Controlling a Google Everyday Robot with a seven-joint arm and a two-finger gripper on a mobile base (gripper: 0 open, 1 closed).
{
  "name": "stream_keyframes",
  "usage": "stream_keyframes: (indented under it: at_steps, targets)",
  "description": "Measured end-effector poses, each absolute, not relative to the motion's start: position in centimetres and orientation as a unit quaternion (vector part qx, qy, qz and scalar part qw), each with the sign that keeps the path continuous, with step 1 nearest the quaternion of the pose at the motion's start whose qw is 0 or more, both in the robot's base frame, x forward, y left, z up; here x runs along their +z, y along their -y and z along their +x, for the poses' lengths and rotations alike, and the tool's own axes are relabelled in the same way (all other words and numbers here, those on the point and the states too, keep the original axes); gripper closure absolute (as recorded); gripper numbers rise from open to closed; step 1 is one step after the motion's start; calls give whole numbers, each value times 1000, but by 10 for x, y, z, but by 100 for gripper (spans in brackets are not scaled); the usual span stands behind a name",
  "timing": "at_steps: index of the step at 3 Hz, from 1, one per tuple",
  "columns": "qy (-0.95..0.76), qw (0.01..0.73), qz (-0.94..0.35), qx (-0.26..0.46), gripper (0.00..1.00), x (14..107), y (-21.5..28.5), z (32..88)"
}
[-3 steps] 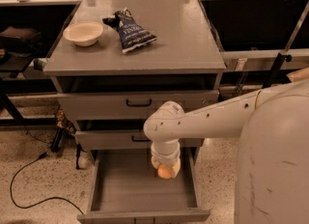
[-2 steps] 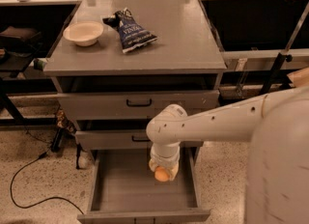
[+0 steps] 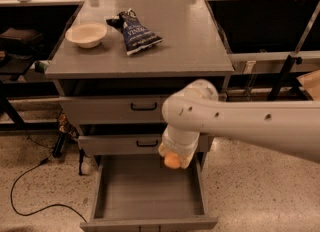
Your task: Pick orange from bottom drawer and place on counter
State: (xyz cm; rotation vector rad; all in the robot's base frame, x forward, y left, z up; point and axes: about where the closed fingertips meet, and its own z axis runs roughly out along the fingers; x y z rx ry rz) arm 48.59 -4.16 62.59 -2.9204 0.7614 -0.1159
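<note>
**Over the cabinet's open bottom drawer (image 3: 145, 192), the gripper (image 3: 176, 160) holds the orange (image 3: 171, 161)**

At the front of the cabinet, the gripper hangs from the end of the pale arm (image 3: 250, 123), which reaches in from the cabinet's right side. Its fingers are drawn in narrowly around the orange, with no gap to be seen between them and the fruit. The orange peeks out at the lower tip of the gripper. It sits clear of the drawer floor, over the rear right part of the drawer and just below the front of the cabinet's middle drawer (image 3: 115, 145). The gripper touches nothing else that can be made out.

By count, there is one orange, and it is the one in the gripper. The cabinet has three drawers. The bottom one is pulled fully out, with its grey floor showing. The middle one and the top drawer (image 3: 107, 110) are pushed in. Each of the two upper drawers has a black handle, and the bottom drawer's shows in part, so three handles (image 3: 144, 107) show in all.

On the counter (image 3: 190, 41), the cabinet's flat grey top, lie two things. One is a cream bowl (image 3: 86, 34) near the cabinet's left rear corner. The other is a dark snack bag (image 3: 136, 32) just right of it, apart from the bowl. On the speckled floor to the cabinet's left runs one black cable (image 3: 30, 186).
</note>
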Motion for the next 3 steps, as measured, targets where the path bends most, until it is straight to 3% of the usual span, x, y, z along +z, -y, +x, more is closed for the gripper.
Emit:
stream_keyframes:
  at_steps: [1, 3]
  targets:
    - [-261, 62, -957, -111, 100, 738, 45, 508]
    - [-272, 94, -938, -193, 100, 869, 16, 581]
